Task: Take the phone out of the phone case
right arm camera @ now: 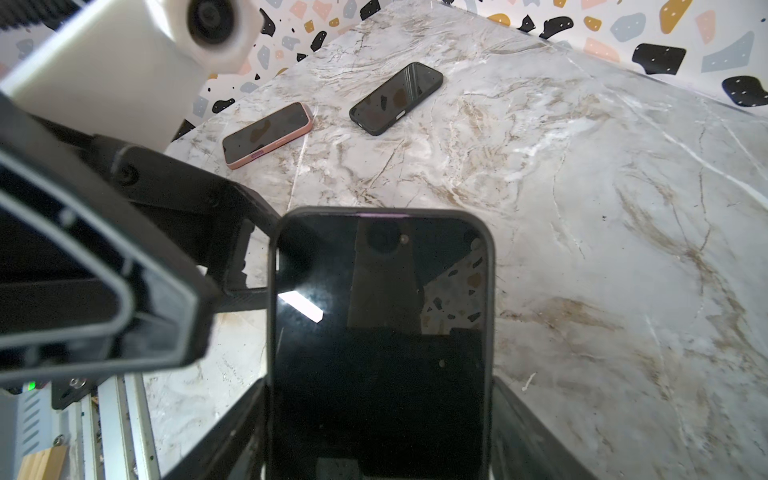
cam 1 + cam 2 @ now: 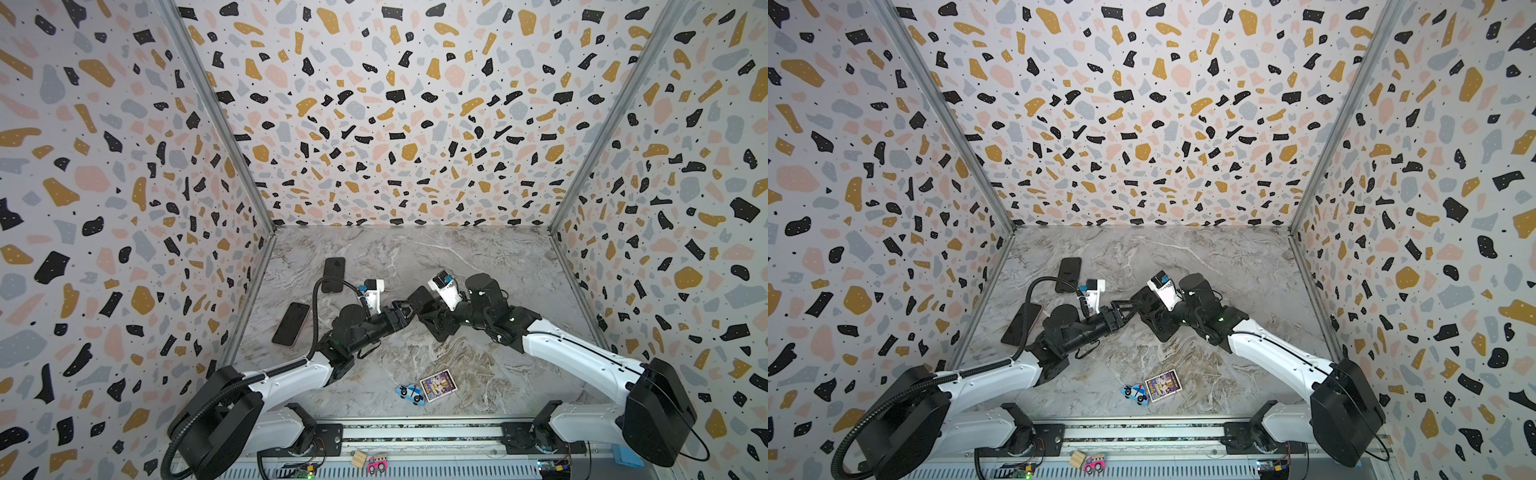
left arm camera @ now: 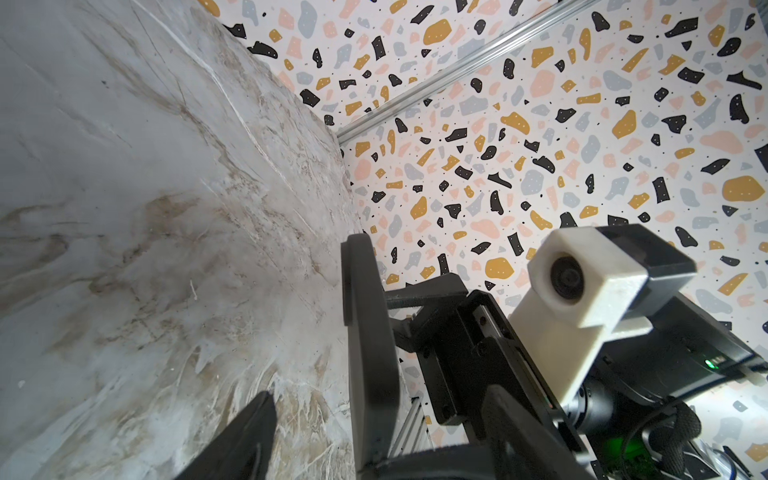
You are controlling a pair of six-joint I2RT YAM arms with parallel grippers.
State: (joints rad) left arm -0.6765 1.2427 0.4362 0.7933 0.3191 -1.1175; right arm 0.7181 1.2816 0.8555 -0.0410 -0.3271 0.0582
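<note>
Screen dark and seated in its black phone case [image 1: 489, 291], the phone [image 1: 378, 332] is held over the marble desk [image 1: 582, 208], with the right pincer [image 1: 378, 388] clamped across the case's sides. The left pincer [image 2: 409, 309], jaws apart, straddles the phone's free end. Left of the phone in both top views, a pink-cased handset [image 2: 291, 324] and a black-cased handset [image 2: 333, 274] lie flat.
</note>
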